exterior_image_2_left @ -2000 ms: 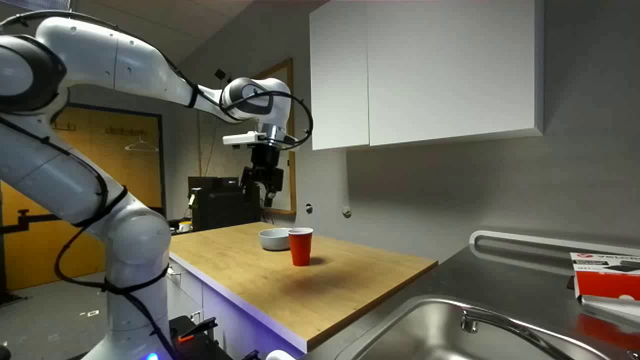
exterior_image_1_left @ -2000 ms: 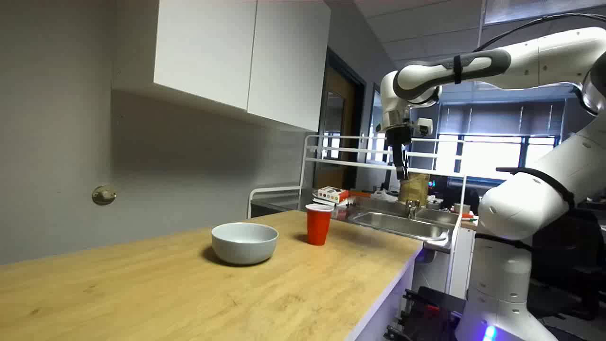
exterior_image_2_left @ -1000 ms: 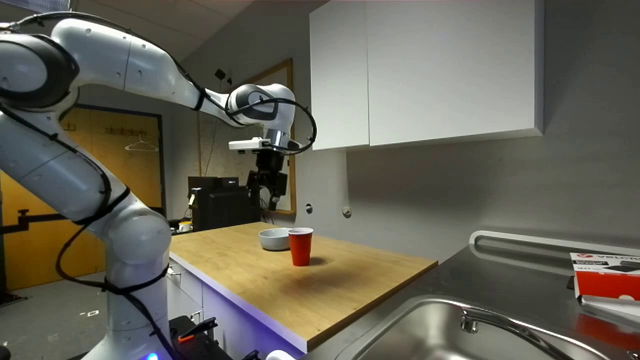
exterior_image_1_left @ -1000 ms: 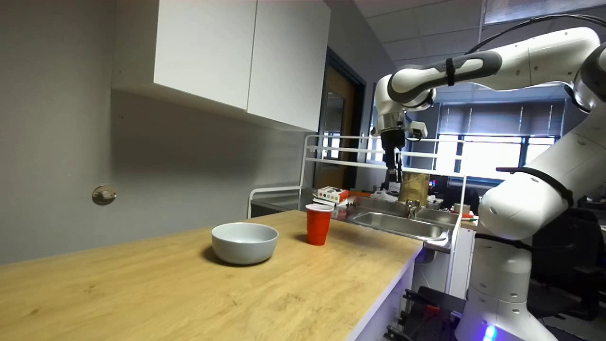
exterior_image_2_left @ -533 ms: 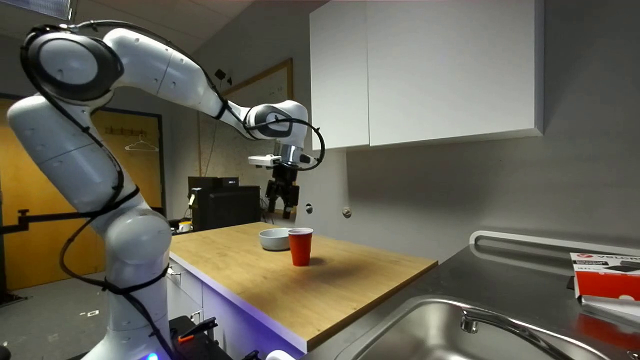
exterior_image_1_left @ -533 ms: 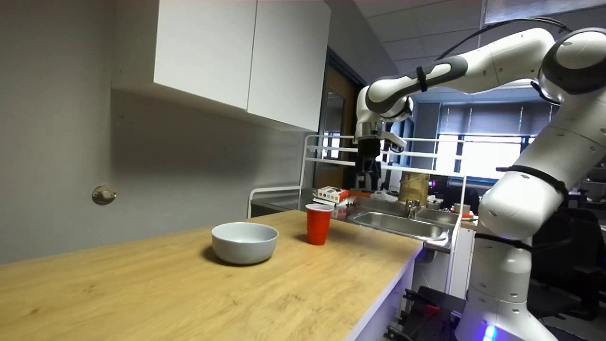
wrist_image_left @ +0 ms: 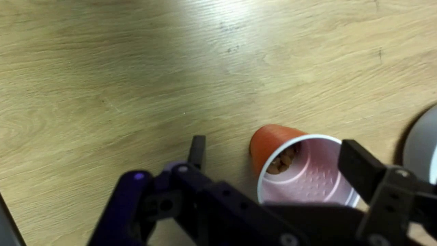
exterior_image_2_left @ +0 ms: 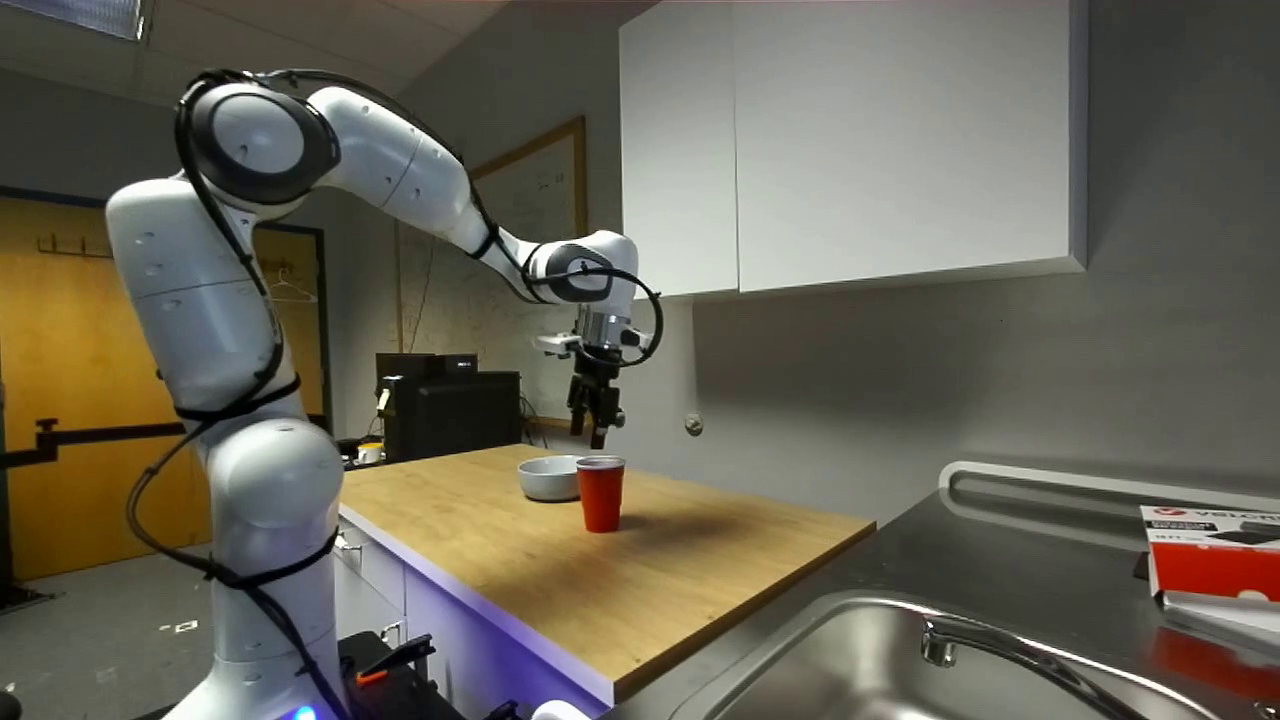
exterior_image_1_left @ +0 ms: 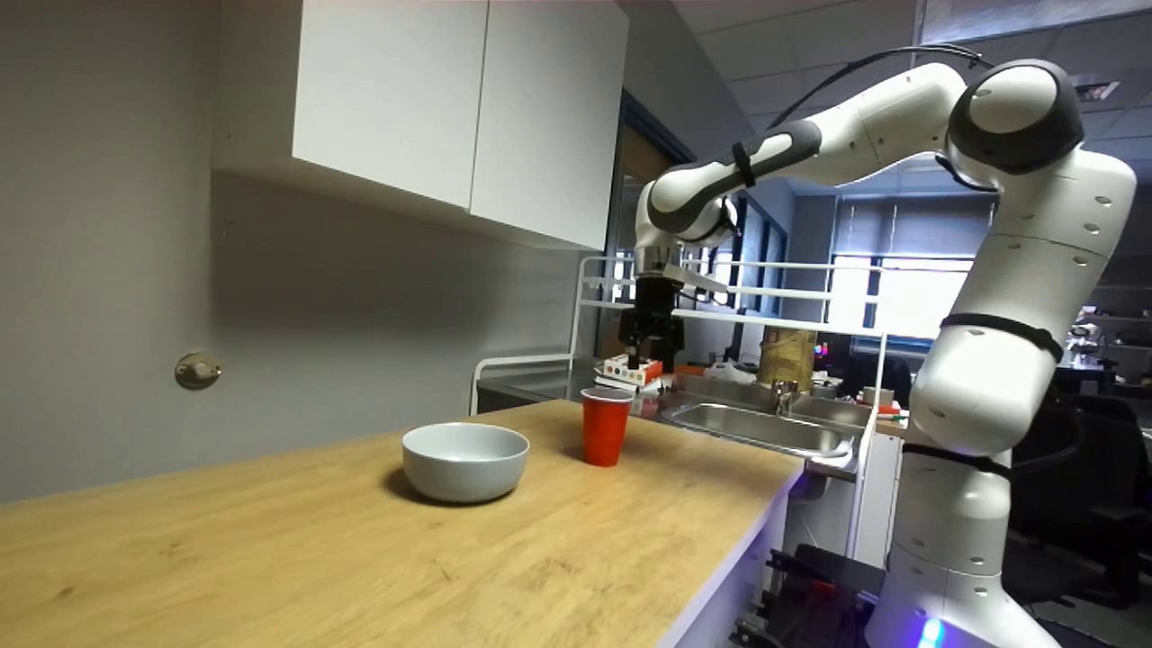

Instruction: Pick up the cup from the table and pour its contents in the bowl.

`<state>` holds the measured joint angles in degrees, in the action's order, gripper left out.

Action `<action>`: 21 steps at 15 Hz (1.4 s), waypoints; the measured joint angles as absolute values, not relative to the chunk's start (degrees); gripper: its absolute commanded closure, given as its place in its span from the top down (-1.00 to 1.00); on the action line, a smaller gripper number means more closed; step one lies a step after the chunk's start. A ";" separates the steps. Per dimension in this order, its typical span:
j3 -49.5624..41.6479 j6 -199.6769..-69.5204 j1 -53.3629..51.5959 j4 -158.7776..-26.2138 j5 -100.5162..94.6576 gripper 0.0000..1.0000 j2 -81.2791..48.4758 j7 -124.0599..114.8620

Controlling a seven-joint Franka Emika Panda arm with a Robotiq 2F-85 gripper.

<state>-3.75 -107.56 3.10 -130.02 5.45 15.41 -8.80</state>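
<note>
Looks like pre-grasp: empty jaws hang wide apart above the red plastic cup, upright on the wooden desk with brown pellets inside, grey bowl at its 3 o'clock in wrist view, so next probably calls for centring, lowering, clamping.
</note>
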 measured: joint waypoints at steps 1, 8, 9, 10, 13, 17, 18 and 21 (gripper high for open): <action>-3.03 -108.16 3.04 -129.24 5.30 1.00 13.81 -10.38; -0.38 -109.22 2.54 -123.38 1.82 1.00 3.34 -19.51; -0.59 -109.07 2.64 -122.63 1.60 1.00 2.33 -19.84; -0.85 -108.91 2.80 -122.00 1.48 1.00 1.58 -19.95; -1.93 -108.55 3.49 -120.56 1.46 0.61 0.12 -19.99; -3.25 -108.36 4.34 -119.50 1.46 -0.01 -1.39 -19.99; -3.48 -108.35 4.42 -119.35 1.47 -0.15 -1.80 -19.99; -3.84 -108.14 4.58 -118.99 1.58 -0.60 -2.81 -19.99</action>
<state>-3.84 -108.14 4.58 -118.99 1.58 -2.81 -19.99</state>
